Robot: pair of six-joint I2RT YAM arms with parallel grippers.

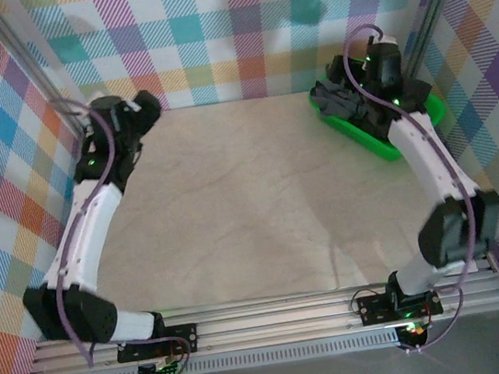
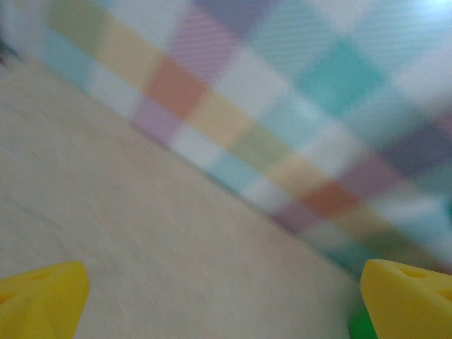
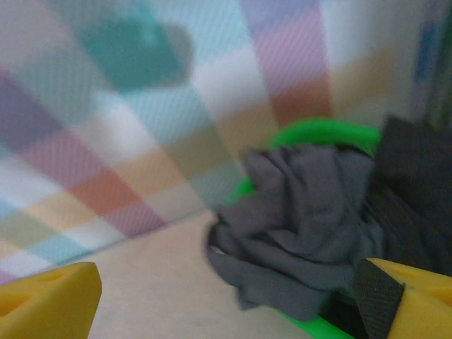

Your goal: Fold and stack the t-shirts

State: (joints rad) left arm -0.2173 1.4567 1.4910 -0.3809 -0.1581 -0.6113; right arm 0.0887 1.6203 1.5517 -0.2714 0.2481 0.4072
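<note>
Grey and black t-shirts [image 3: 296, 212] lie crumpled in the green basket [image 1: 383, 142], far right of your desk [image 1: 252, 205].
Your right claw [image 3: 226, 302] hovers spread beside them, your left claw [image 2: 224, 302] spread at far left; the first pick-up looks pending: pinch one shirt, lift it clear.

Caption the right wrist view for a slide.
Open right end effector facing crumpled grey cotton t-shirt spilling over bright green plastic basket.

Grey t-shirt [image 3: 296, 219] blurry, black t-shirt [image 3: 417, 183] off R edge.
</note>
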